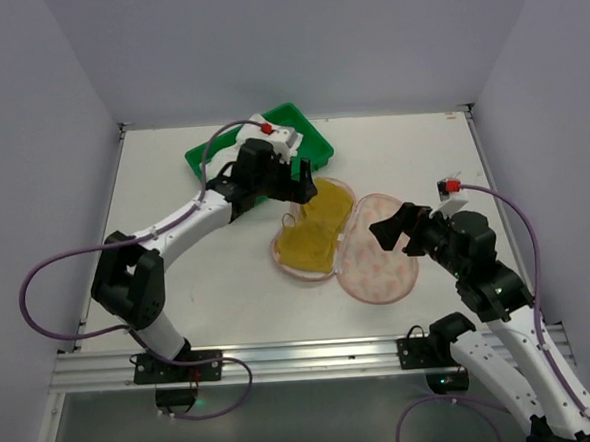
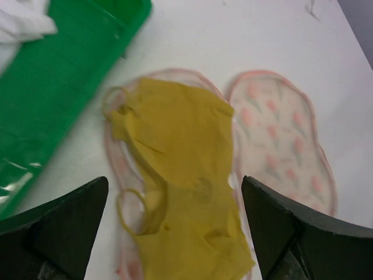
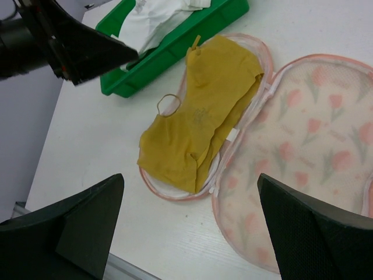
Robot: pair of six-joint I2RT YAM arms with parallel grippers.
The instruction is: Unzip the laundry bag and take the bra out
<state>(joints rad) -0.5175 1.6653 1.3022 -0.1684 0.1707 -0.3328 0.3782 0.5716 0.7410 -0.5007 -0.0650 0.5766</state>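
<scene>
- Top external view: the white table (image 1: 421, 153) carries everything.
- The laundry bag (image 1: 383, 266) lies unzipped and spread flat mid-table, printed lid half to the right.
- A green tray (image 1: 305, 130) sits just behind it, with white cloth (image 3: 157, 23) inside.
- The bra (image 1: 316, 235) rests in the bag's left half.
- The left gripper (image 2: 175, 195) hangs above the bra, jaws wide apart, holding nothing.
- The right gripper (image 3: 191, 181) hovers over the bag, also spread wide and empty.
</scene>
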